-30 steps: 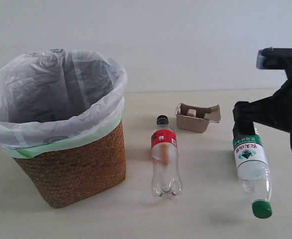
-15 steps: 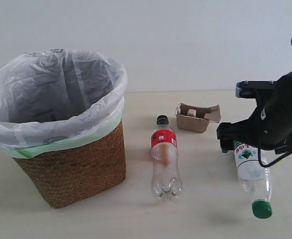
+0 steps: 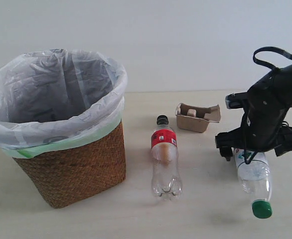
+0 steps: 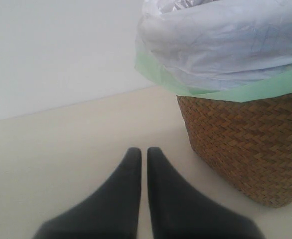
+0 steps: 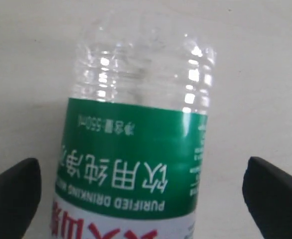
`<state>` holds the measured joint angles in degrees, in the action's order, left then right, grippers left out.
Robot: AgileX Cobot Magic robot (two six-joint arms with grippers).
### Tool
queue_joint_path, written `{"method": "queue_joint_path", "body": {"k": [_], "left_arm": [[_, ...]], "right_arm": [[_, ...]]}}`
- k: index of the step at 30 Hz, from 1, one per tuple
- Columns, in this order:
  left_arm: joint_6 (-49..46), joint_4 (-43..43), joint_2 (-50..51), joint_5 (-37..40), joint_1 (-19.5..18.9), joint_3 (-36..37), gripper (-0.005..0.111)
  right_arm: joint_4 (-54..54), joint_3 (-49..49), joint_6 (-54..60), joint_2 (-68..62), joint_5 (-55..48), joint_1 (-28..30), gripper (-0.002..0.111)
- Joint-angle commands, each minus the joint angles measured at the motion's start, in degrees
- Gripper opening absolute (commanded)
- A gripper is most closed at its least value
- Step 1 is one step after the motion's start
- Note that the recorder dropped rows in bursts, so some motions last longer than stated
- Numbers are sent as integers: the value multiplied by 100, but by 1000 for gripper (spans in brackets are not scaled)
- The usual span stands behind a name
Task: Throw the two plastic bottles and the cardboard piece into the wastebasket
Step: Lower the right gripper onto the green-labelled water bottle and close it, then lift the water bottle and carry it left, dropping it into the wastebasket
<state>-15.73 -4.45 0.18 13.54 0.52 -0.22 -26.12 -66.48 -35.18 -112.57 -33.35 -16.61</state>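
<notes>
The right gripper (image 5: 141, 191) over the green-label bottle (image 5: 136, 149)
Its jaws stand wide apart, one on each side of the bottle; the left gripper (image 4: 143, 155), near the wastebasket (image 4: 240, 144), is closed on nothing.

Light: bright, soft and even in all three views; the pale surface (image 3: 136, 219) looks a little washed out.
Shadows: weak and soft-edged; a faint smudge lies on the surface beside the green cap (image 3: 261, 209).
Glare: small white glints on the clear ribs of the bottle (image 5: 141, 64) under my right hand (image 5: 143, 174).
Focus: the label (image 5: 131, 164) print is sharp; my right fingertips (image 5: 14, 191) are dark blurs at the frame's sides; my left hand (image 4: 143, 152) blurs toward the camera.
Exterior: mildly soft.
</notes>
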Motion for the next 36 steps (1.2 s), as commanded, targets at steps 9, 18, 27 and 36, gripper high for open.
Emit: {"method": "queue_joint_path", "body": {"k": [9,18,27,36], "left_arm": [[54,-49,-18,-20,-27,22,4],[54,-49,-18,-20,-27,22,4],[54,-49,-18,-20,-27,22,4],[54,-49,-18,-20,-27,22,4]], "right_arm": [[-297,-140,413,255,-379,9,0],[-1207,-1697,597,1760,-2640,9,0],[-1715,-3085,1032,1951,-3512,9,0],[2128,-3084,1897,1410,-2605,9,0]]}}
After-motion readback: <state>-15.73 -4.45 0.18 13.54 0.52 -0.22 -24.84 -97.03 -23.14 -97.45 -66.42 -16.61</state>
